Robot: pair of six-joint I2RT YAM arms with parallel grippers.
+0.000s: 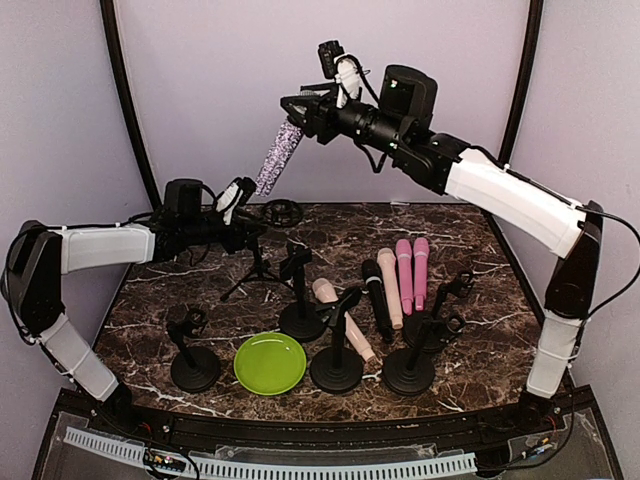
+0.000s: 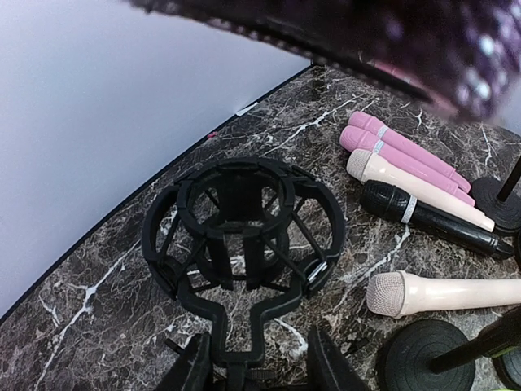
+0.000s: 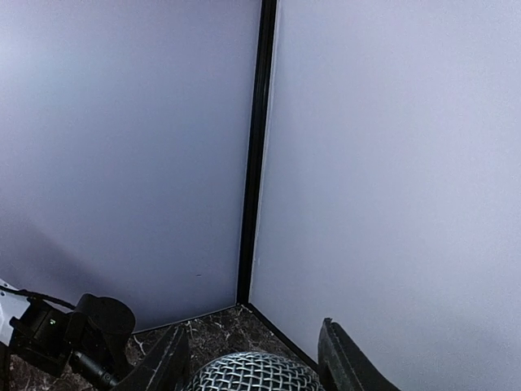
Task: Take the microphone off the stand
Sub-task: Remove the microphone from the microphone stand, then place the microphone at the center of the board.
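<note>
High over the back of the table, my right gripper (image 1: 300,108) is shut on the microphone (image 1: 278,155), a glittery purple one hanging slanted, clear of the stand. In the right wrist view its mesh head (image 3: 252,373) sits between the fingers of the right gripper (image 3: 252,358). The stand is a black tripod (image 1: 258,272) topped by an empty ring-shaped shock mount (image 1: 283,212). My left gripper (image 1: 255,228) is open around the stand's neck just under the mount. The left wrist view shows the empty mount (image 2: 244,236) above the left gripper (image 2: 256,358) and the microphone (image 2: 440,49) blurred at the top.
Two pink microphones (image 1: 412,268), a cream one (image 1: 390,285), a black one (image 1: 377,295) and another cream one (image 1: 345,320) lie on the marble table (image 1: 470,240). A green plate (image 1: 270,362) and several round-based clip stands (image 1: 195,365) stand near the front.
</note>
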